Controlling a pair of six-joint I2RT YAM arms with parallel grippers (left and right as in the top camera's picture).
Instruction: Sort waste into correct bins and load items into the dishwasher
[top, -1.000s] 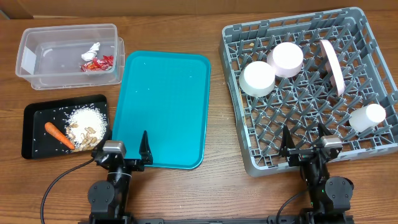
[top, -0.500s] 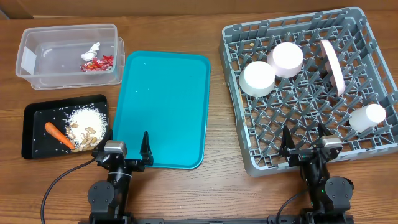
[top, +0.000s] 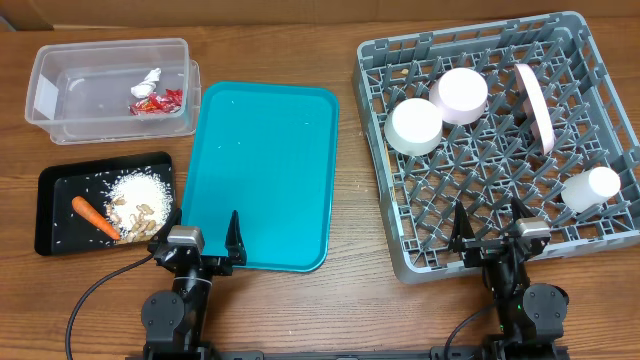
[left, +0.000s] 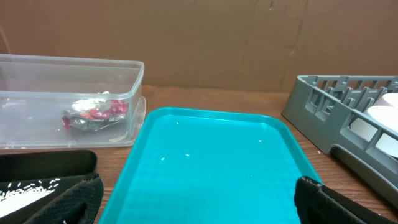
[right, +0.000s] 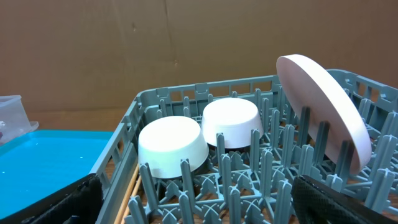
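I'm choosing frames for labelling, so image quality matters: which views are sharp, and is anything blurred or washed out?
Overhead: evenly lit, sharp, only soft shadows; the white cup and bowls lose surface detail. Left wrist: teal tray crisp, left fingers at the bottom corners look softer. Right wrist: plate and bowls sharp, right fingers soft.

Bright, even light falls from above, so the overhead view is sharp and shadows are short and soft, the clearest a thin dark band along the near edges of the teal tray (top: 262, 175) and the dish rack (top: 470, 30). The clear tub (top: 110, 42) carries faint glints on its walls, and the white bowls (top: 415, 127) come close to washing out. In both wrist views the dark fingers (left: 62, 199) in the near corners are blurred, while the middle distance is crisp.
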